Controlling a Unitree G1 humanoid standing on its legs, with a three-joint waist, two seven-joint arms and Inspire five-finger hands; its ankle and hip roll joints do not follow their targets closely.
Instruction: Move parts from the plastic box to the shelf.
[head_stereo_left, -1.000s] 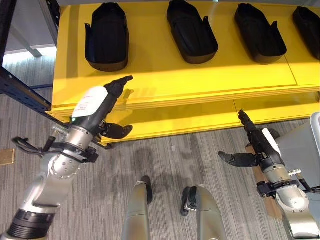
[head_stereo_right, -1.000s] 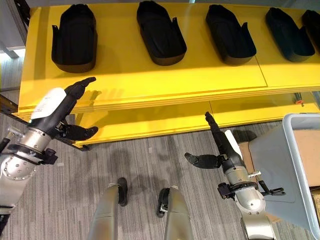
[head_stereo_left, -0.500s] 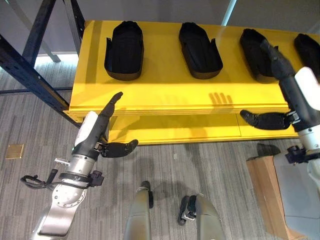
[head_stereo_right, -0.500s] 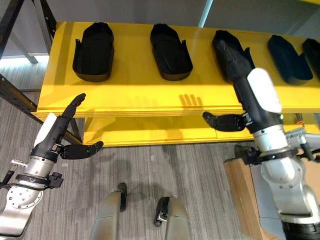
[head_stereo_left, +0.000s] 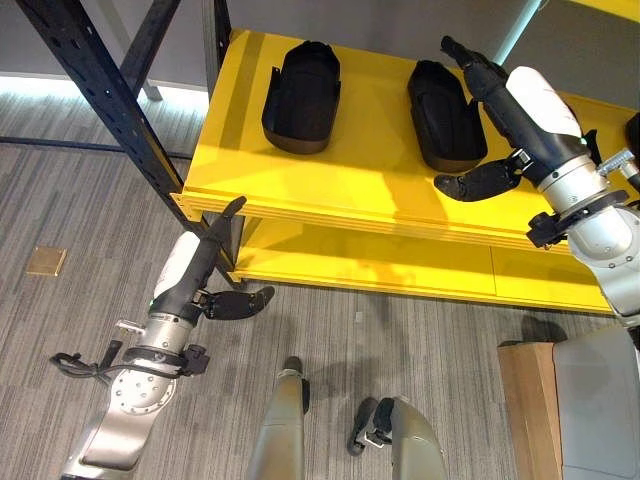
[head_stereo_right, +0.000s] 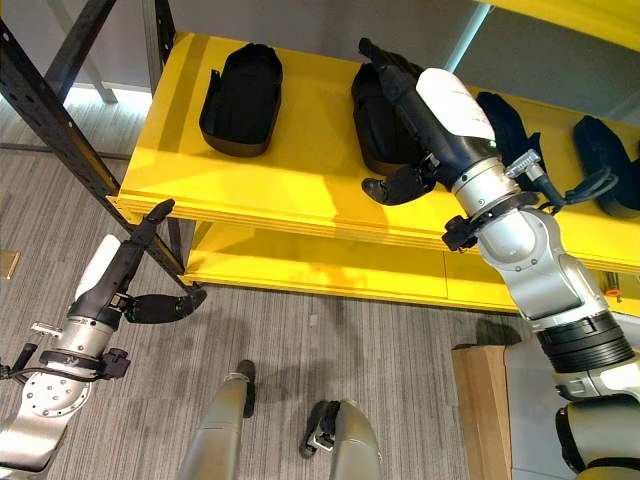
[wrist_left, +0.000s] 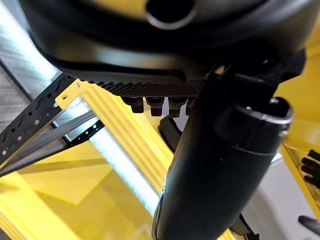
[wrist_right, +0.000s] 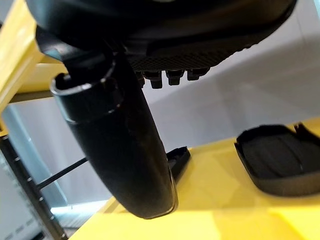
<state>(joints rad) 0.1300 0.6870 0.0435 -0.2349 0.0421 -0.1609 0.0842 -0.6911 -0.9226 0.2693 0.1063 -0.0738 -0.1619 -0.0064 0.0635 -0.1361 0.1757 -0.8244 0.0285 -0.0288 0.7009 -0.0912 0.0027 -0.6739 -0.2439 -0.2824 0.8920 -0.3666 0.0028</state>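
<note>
A yellow shelf (head_stereo_left: 330, 180) carries a row of black moulded parts: one at the left (head_stereo_left: 303, 85), a second (head_stereo_left: 445, 118) beside it, and more further right (head_stereo_right: 505, 120). My right hand (head_stereo_left: 490, 85) is raised over the shelf, above the second part. It is open, with straight fingers, its thumb spread and nothing in it. In its wrist view the thumb (wrist_right: 120, 145) stands before a part (wrist_right: 280, 160) lying on the shelf. My left hand (head_stereo_left: 215, 232) hangs low below the shelf's front left corner, open and empty.
A dark blue rack upright (head_stereo_left: 110, 100) with a diagonal brace stands at the shelf's left end. A lower yellow board (head_stereo_left: 400, 270) lies under the shelf. At the lower right, a grey plastic box (head_stereo_left: 600, 400) stands by a cardboard carton (head_stereo_left: 525, 400) on the carpet.
My right hand has risen from low by the box to above the shelf, over the second part. My left hand has drawn back from the shelf edge. The camera has shifted left.
</note>
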